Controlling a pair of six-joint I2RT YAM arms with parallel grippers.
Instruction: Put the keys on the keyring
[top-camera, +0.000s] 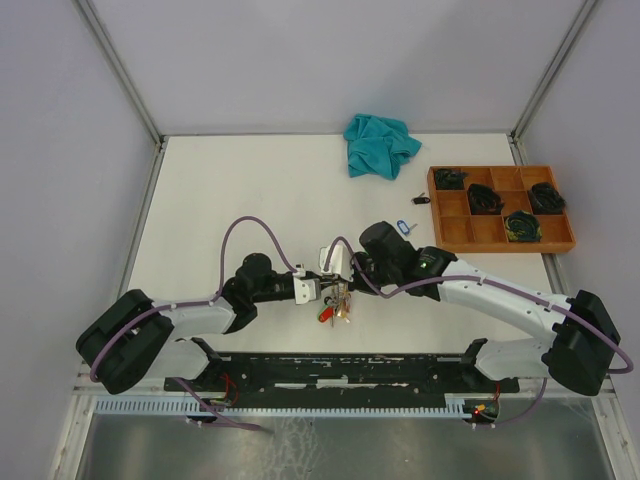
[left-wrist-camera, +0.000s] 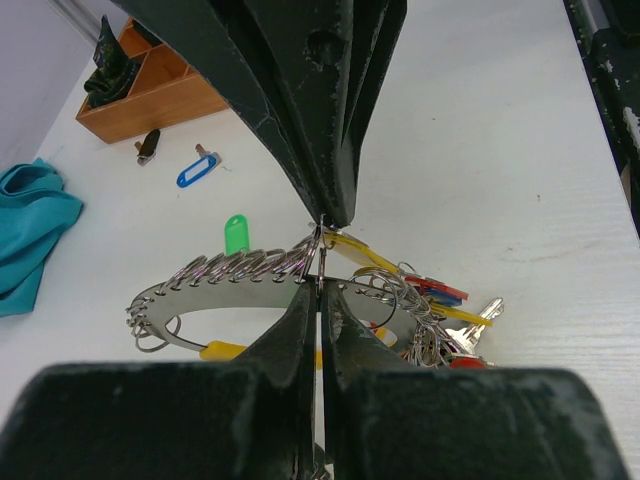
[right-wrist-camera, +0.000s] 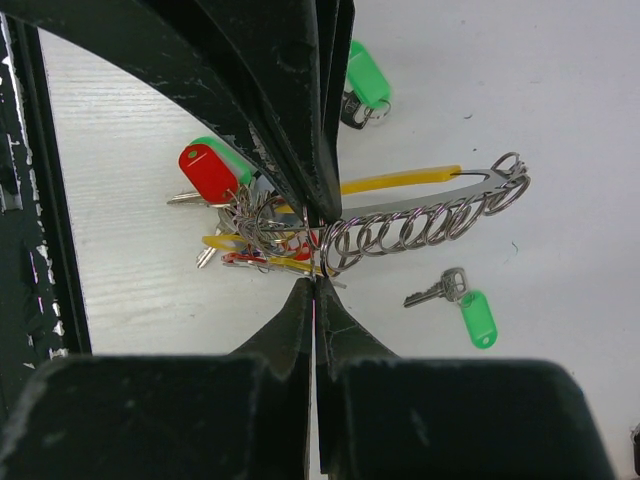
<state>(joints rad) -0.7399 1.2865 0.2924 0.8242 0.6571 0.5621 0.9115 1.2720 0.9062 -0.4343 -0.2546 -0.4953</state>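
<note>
Keyring (left-wrist-camera: 200, 283) and keys (left-wrist-camera: 470, 320) sat centre frame; wooden tray (top-camera: 500, 247), upper right, held dark bundles (top-camera: 521, 226) — I had left gripper (left-wrist-camera: 318, 287) and right gripper (right-wrist-camera: 315, 281) tip-to-tip, both clamped on the ring.

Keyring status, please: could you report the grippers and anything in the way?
Left gripper and right gripper both shut on keyring. Keys bunched on it. Green-tagged key loose nearby; nothing blocking.

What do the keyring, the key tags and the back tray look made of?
Keyring: polished silver metal, with bright glints. Tags: probably glossy plastic, going by the even, saturated colour. Tray: seemingly wood, matte orange-brown, with thin board dividers.
</note>
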